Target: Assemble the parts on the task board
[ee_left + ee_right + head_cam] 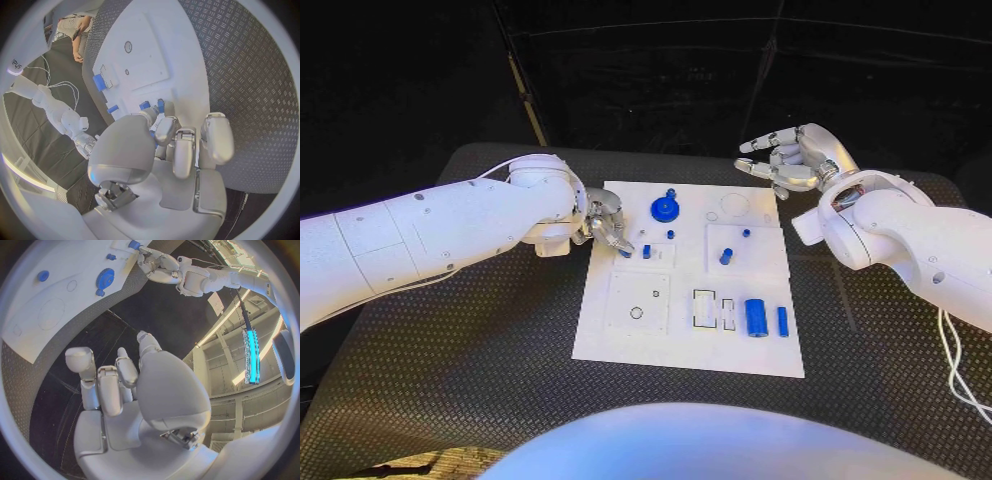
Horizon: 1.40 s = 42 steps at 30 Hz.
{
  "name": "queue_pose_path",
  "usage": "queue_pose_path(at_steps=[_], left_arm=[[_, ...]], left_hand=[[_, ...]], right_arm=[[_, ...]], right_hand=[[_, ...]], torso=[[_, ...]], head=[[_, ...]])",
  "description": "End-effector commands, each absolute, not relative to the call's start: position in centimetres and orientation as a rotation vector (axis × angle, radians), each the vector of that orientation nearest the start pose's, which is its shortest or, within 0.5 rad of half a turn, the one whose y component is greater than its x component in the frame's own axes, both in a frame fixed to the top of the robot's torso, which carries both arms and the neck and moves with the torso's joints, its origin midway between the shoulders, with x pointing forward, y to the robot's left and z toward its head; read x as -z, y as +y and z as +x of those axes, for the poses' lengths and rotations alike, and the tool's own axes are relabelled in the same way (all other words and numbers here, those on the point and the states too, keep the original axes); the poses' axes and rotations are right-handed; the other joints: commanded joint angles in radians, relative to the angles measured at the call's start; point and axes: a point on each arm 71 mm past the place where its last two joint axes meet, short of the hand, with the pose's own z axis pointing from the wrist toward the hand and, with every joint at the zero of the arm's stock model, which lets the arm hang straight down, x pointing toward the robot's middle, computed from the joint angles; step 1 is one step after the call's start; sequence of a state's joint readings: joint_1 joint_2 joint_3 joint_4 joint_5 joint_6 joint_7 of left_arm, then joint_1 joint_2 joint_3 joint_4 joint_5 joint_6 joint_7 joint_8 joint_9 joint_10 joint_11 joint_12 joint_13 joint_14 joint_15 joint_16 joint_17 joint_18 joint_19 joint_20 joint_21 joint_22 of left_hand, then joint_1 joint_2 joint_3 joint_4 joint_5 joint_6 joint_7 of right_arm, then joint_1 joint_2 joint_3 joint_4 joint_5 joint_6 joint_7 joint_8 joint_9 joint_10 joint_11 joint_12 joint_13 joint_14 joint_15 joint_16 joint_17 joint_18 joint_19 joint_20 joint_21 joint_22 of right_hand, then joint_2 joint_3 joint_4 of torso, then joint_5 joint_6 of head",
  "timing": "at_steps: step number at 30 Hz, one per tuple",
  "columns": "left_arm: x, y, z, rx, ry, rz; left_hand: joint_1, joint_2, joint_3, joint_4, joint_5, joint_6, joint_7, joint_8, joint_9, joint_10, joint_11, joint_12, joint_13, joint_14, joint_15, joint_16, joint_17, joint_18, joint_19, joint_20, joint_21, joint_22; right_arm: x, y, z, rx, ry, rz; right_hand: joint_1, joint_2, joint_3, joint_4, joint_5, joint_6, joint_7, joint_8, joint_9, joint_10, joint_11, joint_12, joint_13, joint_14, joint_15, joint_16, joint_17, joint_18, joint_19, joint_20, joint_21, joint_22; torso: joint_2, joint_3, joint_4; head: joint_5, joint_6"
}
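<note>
Head view: left hand pinches a small blue part at its fingertips, over the board edge. Right hand raised beyond the board's far corner, fingers apart, holding nothing.

Matt white task board, ribbed black rubbery table, glossy blue plastic parts

The left robot hand covers the board's edge; its fingertips pinch a small blue part.
</note>
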State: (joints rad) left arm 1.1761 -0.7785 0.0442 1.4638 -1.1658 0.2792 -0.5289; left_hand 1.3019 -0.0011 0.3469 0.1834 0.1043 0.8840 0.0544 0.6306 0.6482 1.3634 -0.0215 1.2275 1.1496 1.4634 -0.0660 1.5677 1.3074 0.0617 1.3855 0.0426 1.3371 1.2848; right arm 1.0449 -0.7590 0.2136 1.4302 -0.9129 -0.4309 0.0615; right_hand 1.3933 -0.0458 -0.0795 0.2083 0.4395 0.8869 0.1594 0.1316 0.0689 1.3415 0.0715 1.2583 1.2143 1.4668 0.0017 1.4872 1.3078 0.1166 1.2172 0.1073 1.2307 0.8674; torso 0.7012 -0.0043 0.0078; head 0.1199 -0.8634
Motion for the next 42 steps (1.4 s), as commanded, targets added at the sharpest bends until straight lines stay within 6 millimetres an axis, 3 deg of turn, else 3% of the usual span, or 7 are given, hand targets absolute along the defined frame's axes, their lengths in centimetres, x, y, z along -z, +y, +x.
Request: queue_pose_path(at_steps=[1,6,10,15,42], left_arm=[[22.0,20.3,48.7,0.350,2.388,-0.029],[21.9,20.2,48.7,0.354,2.382,-0.032],[21.8,20.0,48.8,0.354,2.362,-0.028],[21.8,19.7,48.8,0.352,2.346,-0.014],[22.2,19.1,48.7,0.334,2.414,0.061]], left_hand=[[0.008,-0.002,0.095,-0.085,0.002,0.001,-0.006,0.003,0.004,0.001,0.000,-0.006,-0.003,0.107,-0.007,0.003,0.263,0.012,0.000,-0.002,-0.005,0.001],[0.004,-0.014,0.115,-0.092,0.002,0.001,-0.006,0.004,0.007,0.002,-0.001,-0.007,-0.004,0.107,-0.007,0.003,0.263,0.012,0.001,-0.002,-0.004,0.002],[0.002,-0.045,0.156,-0.112,0.001,0.006,-0.007,0.004,0.011,0.006,-0.002,-0.006,-0.004,0.107,-0.007,0.003,0.263,0.011,0.005,-0.003,0.000,0.010],[0.002,-0.065,0.178,-0.121,0.000,0.012,-0.009,0.001,0.012,0.011,-0.003,-0.004,-0.002,0.107,-0.008,0.003,0.263,0.010,0.008,-0.003,0.003,0.014],[0.002,-0.084,0.200,-0.128,0.000,0.018,-0.009,-0.004,0.010,0.012,-0.004,-0.008,-0.006,0.107,-0.008,0.003,0.263,0.009,0.008,-0.003,0.003,0.016]], right_arm=[[17.0,-19.9,51.0,-1.064,1.499,0.491],[17.0,-19.9,51.0,-1.065,1.499,0.491],[17.0,-19.9,51.0,-1.065,1.499,0.492],[17.0,-19.8,51.0,-1.066,1.499,0.492],[17.1,-19.9,51.0,-1.066,1.503,0.492]], right_hand=[[-0.002,0.009,-0.003,-0.002,0.004,0.003,0.001,0.007,0.000,0.005,-0.001,0.003,0.000,0.067,-0.007,-0.002,0.096,0.013,0.001,-0.005,-0.006,0.000],[-0.002,0.009,-0.003,-0.002,0.004,0.003,0.001,0.007,0.000,0.005,-0.001,0.003,0.000,0.067,-0.007,-0.002,0.096,0.013,0.001,-0.005,-0.006,0.000],[-0.003,0.010,-0.003,-0.001,0.006,0.003,0.001,0.007,0.000,0.006,-0.001,0.003,0.001,0.067,-0.007,-0.002,0.097,0.013,0.002,-0.005,-0.005,0.001],[-0.003,0.010,-0.003,-0.001,0.006,0.003,0.001,0.007,0.000,0.006,-0.001,0.003,0.001,0.067,-0.007,-0.002,0.097,0.013,0.002,-0.005,-0.005,0.001],[-0.003,0.010,-0.003,-0.001,0.006,0.003,0.001,0.007,0.000,0.006,-0.001,0.003,0.001,0.067,-0.007,-0.002,0.097,0.013,0.002,-0.005,-0.005,0.001]], torso=[[0.000,-0.0003,-0.0003],[0.000,0.0004,-0.0004],[0.001,0.0000,0.0000],[0.001,0.0006,-0.0003],[0.000,0.0008,0.0000]], head=[[0.000,0.000],[0.001,0.001],[0.001,0.002],[0.001,0.000],[-0.002,-0.007]])
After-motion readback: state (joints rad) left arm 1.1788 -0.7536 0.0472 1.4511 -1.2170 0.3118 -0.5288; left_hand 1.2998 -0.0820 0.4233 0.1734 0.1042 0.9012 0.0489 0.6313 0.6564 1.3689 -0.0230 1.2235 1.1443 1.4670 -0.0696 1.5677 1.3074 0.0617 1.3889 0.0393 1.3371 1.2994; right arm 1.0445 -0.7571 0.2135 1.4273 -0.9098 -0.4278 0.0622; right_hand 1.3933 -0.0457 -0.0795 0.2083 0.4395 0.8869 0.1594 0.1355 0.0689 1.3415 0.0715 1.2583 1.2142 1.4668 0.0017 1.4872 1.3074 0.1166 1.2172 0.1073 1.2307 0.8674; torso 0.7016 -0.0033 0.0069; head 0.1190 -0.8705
